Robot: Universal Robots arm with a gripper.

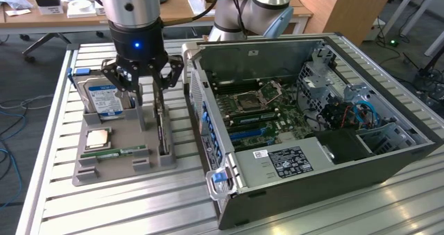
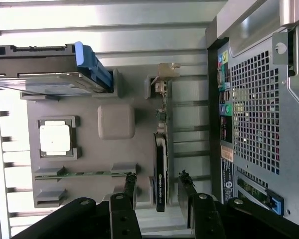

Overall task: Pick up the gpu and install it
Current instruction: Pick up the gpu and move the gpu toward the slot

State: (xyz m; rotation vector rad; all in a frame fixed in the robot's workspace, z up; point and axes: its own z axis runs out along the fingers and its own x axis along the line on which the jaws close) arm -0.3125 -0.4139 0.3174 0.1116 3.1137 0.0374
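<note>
Far to the exterior view's left, a silver hard drive [image 1: 104, 97] with a blue-and-white label stands on edge in a grey parts tray [image 1: 118, 168] on the slatted metal counter [image 1: 125, 210]. A square processor chip [image 1: 97, 137] lies flat and a narrow green memory stick [image 1: 114, 153] stands on its long edge in their own pockets of the tray, in front of the drive. Just beside them, along the tray's edge nearest the computer, the gpu [image 1: 162, 136] stands on edge in its slot, black cooler facing the memory stick and silver bracket at the far end. Above it hangs the arm's gripper [image 1: 149, 97], its fingers [image 2: 130, 185] parted, one on each side of the card with a gap showing at both, holding nothing. At the exterior view's right, an open computer case [image 1: 312, 191] lies on its side, its motherboard [image 1: 263, 110] exposed.
</note>
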